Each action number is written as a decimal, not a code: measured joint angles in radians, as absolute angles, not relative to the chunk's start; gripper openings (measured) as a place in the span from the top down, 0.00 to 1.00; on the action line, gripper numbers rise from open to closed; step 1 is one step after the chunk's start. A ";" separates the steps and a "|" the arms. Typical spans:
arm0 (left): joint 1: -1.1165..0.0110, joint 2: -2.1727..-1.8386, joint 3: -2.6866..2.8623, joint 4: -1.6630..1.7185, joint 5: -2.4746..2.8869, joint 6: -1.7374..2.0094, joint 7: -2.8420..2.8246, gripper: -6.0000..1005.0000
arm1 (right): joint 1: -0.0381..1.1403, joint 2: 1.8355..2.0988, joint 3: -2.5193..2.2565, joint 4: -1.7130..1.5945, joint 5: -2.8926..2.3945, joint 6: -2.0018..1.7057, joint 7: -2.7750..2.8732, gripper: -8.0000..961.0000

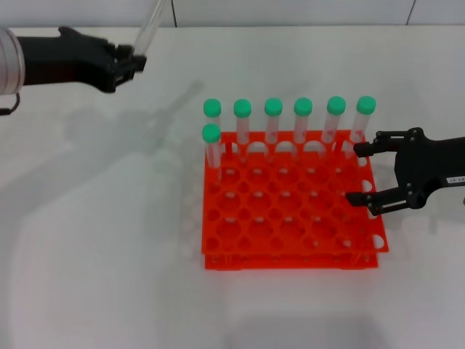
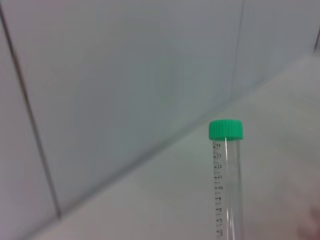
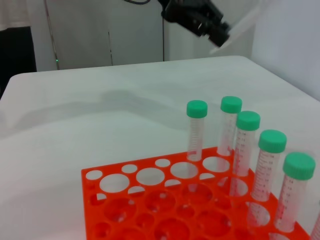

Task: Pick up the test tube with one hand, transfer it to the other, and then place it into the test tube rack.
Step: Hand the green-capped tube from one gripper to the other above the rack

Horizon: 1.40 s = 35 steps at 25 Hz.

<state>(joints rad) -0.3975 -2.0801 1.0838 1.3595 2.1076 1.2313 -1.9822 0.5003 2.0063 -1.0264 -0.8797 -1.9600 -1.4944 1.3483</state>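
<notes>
Left hand [image 1: 133,59] clamps slim clear green-capped test tube [image 1: 149,27], axis tilted upward, far-left tabletop | our right hand [image 1: 363,174] gapes empty at orange-red square plastic rack's [image 1: 290,251] right edge, well apart.

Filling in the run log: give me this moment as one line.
left gripper: raised, shut on test tube | right gripper: open beside test tube rack | handover: not yet

head overhead, wrists close, rack [image 1: 290,218] shared
</notes>
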 joint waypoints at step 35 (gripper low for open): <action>-0.747 -1.983 0.989 0.594 1.824 1.540 -1.307 0.77 | 0.489 1.957 -0.884 -0.886 -1.878 -1.638 1.372 0.11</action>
